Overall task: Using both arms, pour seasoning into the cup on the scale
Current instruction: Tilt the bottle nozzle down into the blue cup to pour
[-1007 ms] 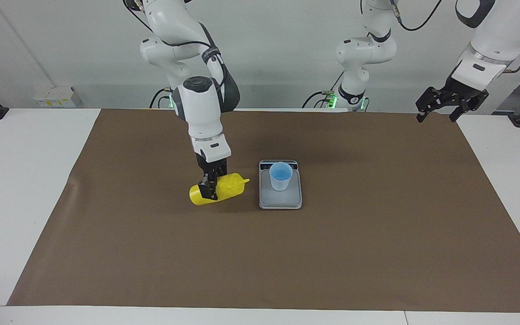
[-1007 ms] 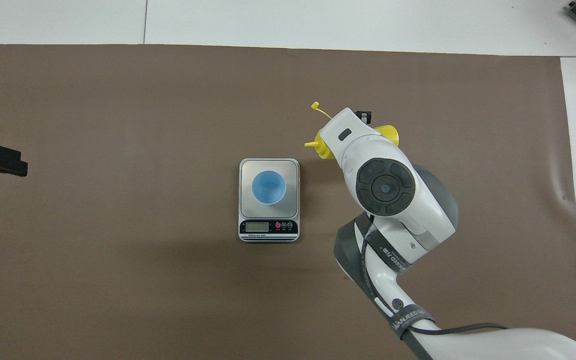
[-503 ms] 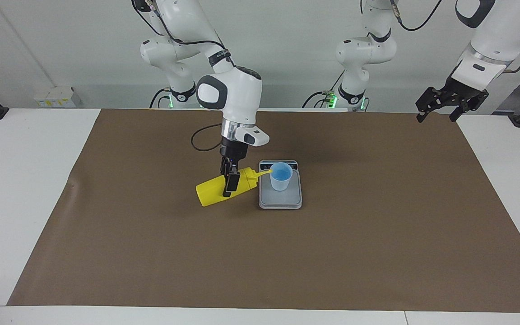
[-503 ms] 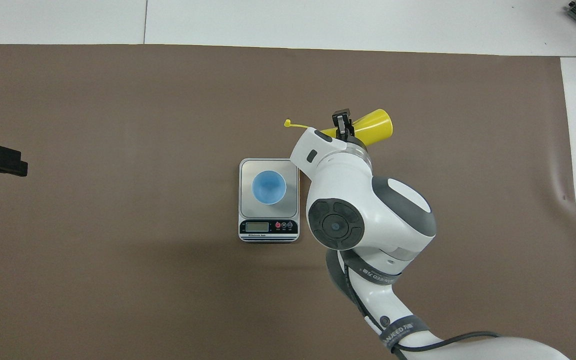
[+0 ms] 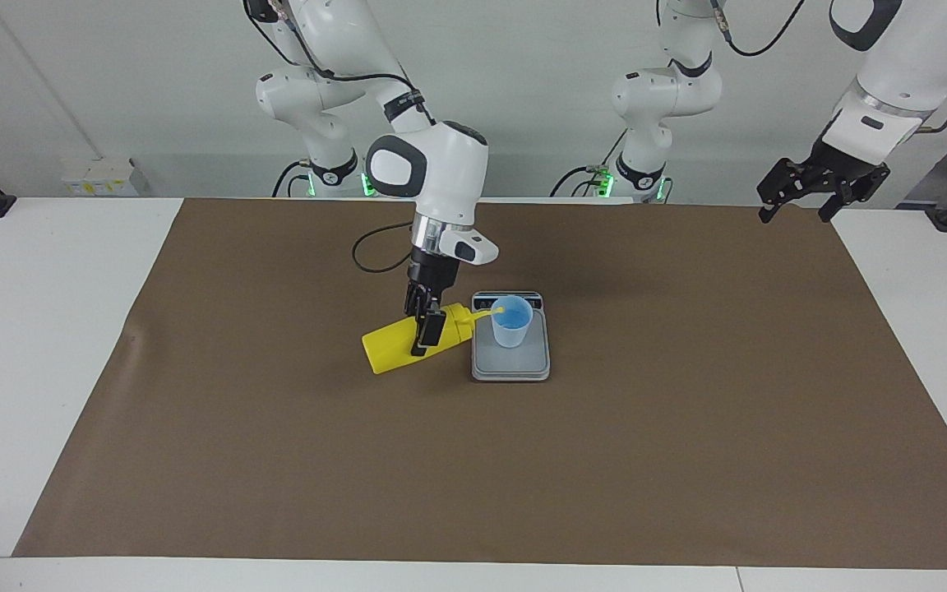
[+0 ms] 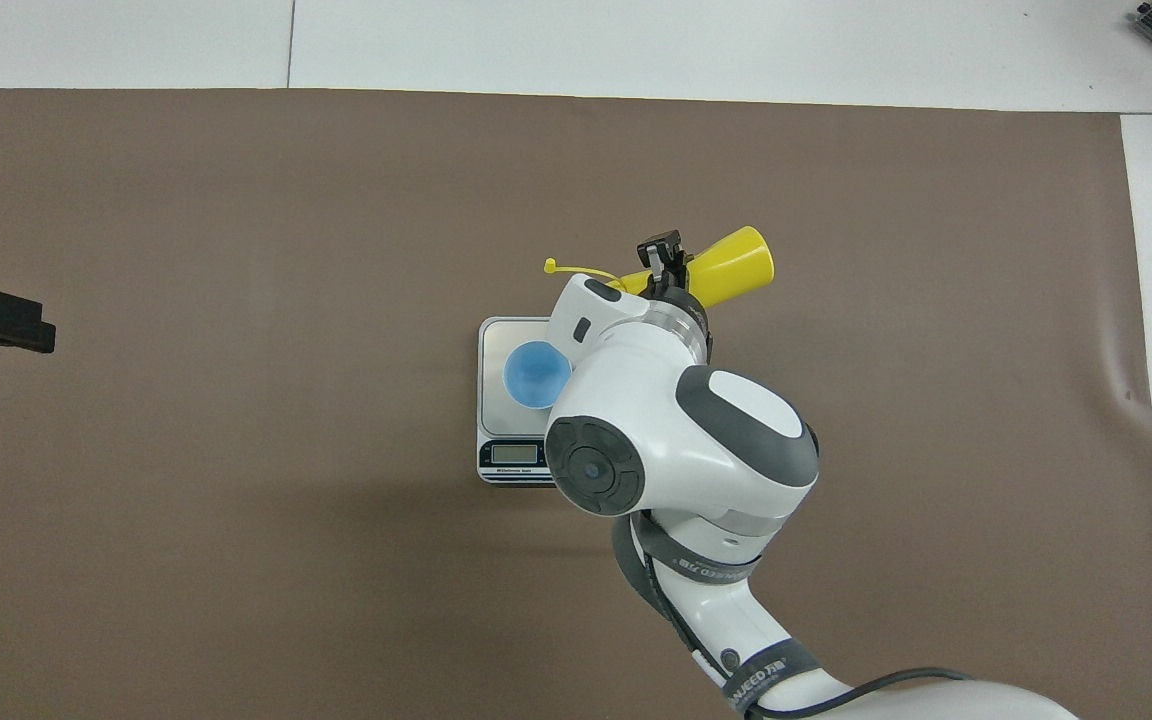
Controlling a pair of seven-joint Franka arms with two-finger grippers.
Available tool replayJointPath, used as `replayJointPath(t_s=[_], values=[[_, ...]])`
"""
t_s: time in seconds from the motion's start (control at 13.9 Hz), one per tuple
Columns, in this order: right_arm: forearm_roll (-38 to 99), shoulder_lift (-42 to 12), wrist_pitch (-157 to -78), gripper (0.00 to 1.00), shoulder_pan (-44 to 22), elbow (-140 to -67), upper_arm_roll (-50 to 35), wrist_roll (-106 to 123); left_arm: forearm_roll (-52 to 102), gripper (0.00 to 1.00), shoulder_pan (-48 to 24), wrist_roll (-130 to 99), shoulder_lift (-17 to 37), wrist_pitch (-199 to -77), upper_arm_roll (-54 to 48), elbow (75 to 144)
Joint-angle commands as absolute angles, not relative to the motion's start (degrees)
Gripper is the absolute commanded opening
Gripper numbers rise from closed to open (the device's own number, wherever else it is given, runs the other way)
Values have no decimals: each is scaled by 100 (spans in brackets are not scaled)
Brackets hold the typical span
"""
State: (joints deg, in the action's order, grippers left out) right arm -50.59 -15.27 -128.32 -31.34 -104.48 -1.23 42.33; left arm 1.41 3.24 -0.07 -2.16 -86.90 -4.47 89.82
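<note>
You have the right gripper [image 5: 424,325] clamped on the yellow seasoning bottle [image 5: 404,344], its fingers closed across the bottle's middle. In the facing view the bottle is tipped nearly flat, base low over the brown mat [image 5: 276,460] and nozzle raised higher than the blue cup [image 5: 511,321], still off to its side. The overhead view has the nozzle end still apart from the cup, and it shows you what the facing view does not: the loose cap strap [image 6: 576,269] trailing off the nozzle end, and the bottle's base [image 6: 736,268] angled away from the gripper toward the right arm's end of the table.

The cup stands on the scale [image 5: 511,358], just beside your gripper toward the left arm's end, with the scale's display strip [image 6: 514,454] at the edge nearest the robots. The bottle's neck lies close to the scale's edge.

Open mat lies all round the gripper otherwise. The left gripper [image 5: 819,187] waits over the mat's corner, fingers spread apart, well away from the scale.
</note>
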Motion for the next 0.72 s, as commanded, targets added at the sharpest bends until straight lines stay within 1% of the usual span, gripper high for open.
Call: replayJointPath(t_s=[0.0,0.07,0.22,0.36,0.43,0.65], values=[[-5606,-1836,-12464,0,-3382,-10151,-123,3676,88,100,387,-62,-369,-8657,-501,9149],[-5816,-1924,-12237,0,-3567,-10143,-123,3413,88,100,387,-62,-369,-8657,-501,9149],[-6081,-2039,-12059,0,-3647,-10064,-123,3226,88,100,387,-62,-369,-8657,-501,9149],[-6222,-2048,-11893,0,-3735,-10055,-123,3182,88,100,387,-62,-369,-8657,-501,9149],[-6353,-2048,-11665,0,-3883,-10055,-123,2999,88,100,387,-62,-369,-8657,-501,9149],[-6574,-2039,-11549,0,-3964,-10090,-123,2936,88,100,387,-62,-369,-8657,-501,9149]])
